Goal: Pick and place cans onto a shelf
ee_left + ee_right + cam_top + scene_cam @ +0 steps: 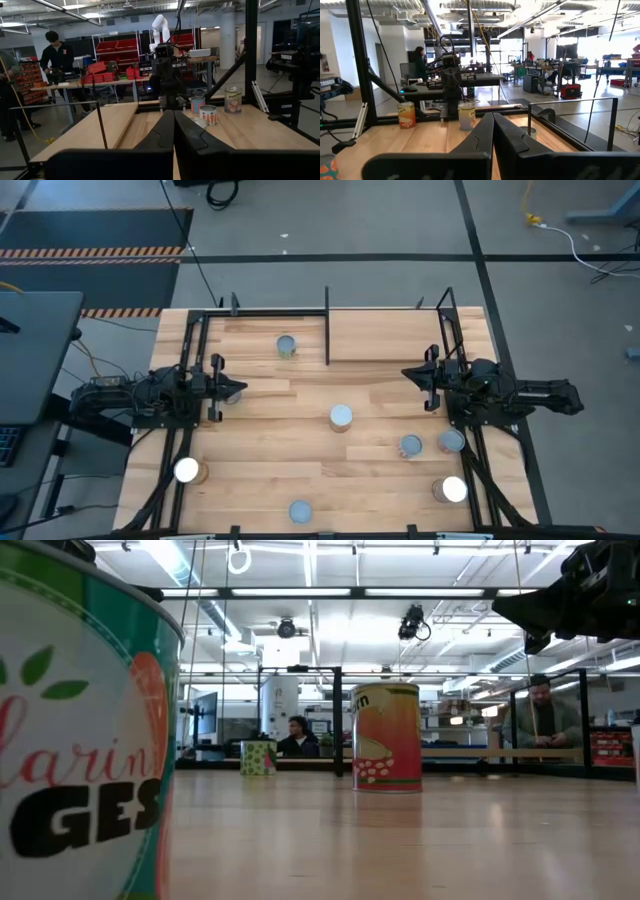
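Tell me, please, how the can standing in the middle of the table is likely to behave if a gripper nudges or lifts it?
The middle can stands upright on its flat end, so a low nudge should probably slide it across the smooth wooden table. It looks taller than wide, so a high push might tip it, and then it could roll. Its rigid round wall likely resists squeezing.

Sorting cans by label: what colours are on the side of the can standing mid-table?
In the low view, the can shows a yellow top band over an orange-red body.
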